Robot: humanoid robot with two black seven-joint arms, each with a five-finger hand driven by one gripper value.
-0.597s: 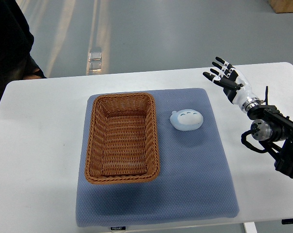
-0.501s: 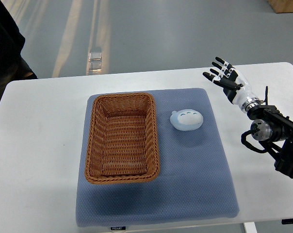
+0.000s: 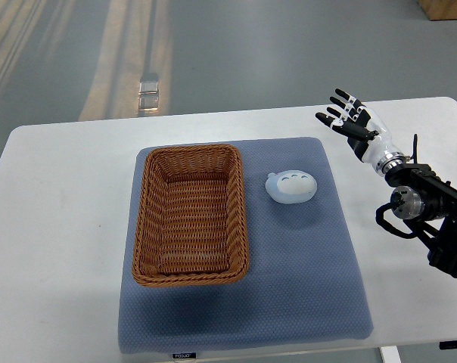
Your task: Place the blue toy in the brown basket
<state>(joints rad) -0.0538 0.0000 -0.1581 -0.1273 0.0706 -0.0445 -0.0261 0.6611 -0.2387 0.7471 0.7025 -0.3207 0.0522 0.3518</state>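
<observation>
Basket: the brown basket (image 3: 191,215) sits on the left half of the blue mat (image 3: 244,249), its long side running away from me; I can see its woven floor all the way across and nothing lies in it.

Toy: the blue toy (image 3: 291,187) lies on the mat just right of the basket's far right corner, close to the rim but apart from it.

Toy axis: it is a pale, rounded oval with its long axis running left to right; a small nub sticks out at its left end toward the basket, and a row of lighter spots marks its top.

My right hand: my right hand (image 3: 355,125) hangs over the white surface (image 3: 62,227) beyond the mat's far right corner, well apart from the toy.

My fingers: my fingers (image 3: 337,108) are spread wide, pointing up and to the left, and they hold nothing.

My right arm: the dark wrist and forearm come in from the right edge over the bare surface.

Surroundings: grey floor lies beyond the far edge, with a small clear block (image 3: 148,91) on it.

In the way: nothing stands on the mat between my hand and the toy, or between the toy and the basket.
</observation>
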